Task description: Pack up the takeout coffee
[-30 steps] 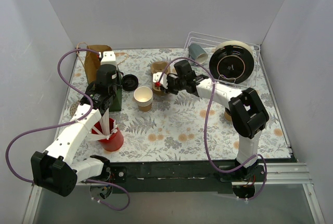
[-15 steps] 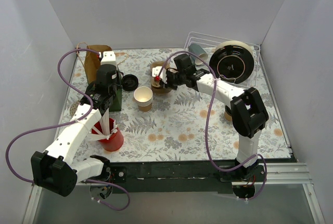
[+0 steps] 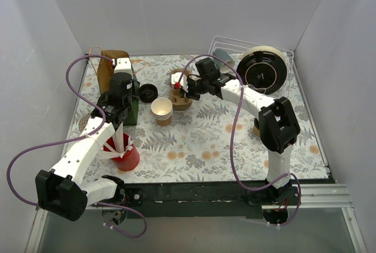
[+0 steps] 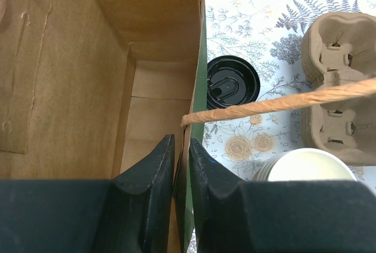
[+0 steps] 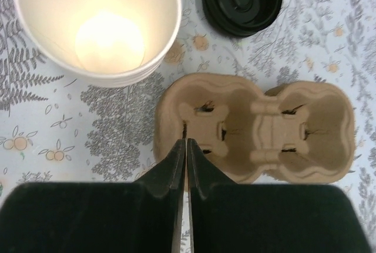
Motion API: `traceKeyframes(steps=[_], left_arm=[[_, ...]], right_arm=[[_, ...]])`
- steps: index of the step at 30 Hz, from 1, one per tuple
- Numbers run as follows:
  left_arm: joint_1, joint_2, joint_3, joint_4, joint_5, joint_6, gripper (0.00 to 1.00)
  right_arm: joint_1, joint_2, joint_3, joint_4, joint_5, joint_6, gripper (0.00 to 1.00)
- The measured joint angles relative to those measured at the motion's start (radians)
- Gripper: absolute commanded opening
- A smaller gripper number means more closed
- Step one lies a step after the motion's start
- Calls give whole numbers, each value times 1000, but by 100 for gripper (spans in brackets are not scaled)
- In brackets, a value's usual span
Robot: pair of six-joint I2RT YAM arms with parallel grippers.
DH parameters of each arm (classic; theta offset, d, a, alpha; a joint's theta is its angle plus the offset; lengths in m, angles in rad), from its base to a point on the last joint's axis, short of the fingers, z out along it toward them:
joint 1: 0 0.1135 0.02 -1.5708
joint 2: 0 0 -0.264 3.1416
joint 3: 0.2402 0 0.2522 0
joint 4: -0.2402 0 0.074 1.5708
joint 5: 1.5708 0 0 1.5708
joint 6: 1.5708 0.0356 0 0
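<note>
Kraft paper cup (image 3: pixel 162 109), unlidded, stands on the tabletop (image 3: pixel 205 138) between the two sets of jaws; its black lid (image 3: pixel 147 93) lies nearer the left jaws. Left wrist: the left jaws pinch the wall of a brown paper bag (image 4: pixel 70 77), with lid and cup off to their right. Right wrist: the right jaws are pressed together at the near rim of a pulp cup carrier (image 5: pixel 258 130), cup ahead to their left, lid ahead to their right.

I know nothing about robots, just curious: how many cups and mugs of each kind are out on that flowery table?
Stack of tan kraft paper cups, white inside: 1 stack (the cups in it cannot be counted)
Red cup holding white sticks: 1
Grey-blue mug at the back right: 1
Total: 3
</note>
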Motion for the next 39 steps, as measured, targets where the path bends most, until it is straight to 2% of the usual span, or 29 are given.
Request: traceKeyframes(steps=[4,7,20,39], left_arm=[[0,2,0,0,0,0,16],[0,2,0,0,0,0,16],[0,6,0,0,0,0,16],[0,9,0,0,-1,0,16]], right_arm=[[0,-8,-61,7,-3,-22,32],[0,-6,-65,-34,-23,-51,35],[0,42,-65,-52,-48,-95,36],[0,42,-64,-2,-6,-68,40]])
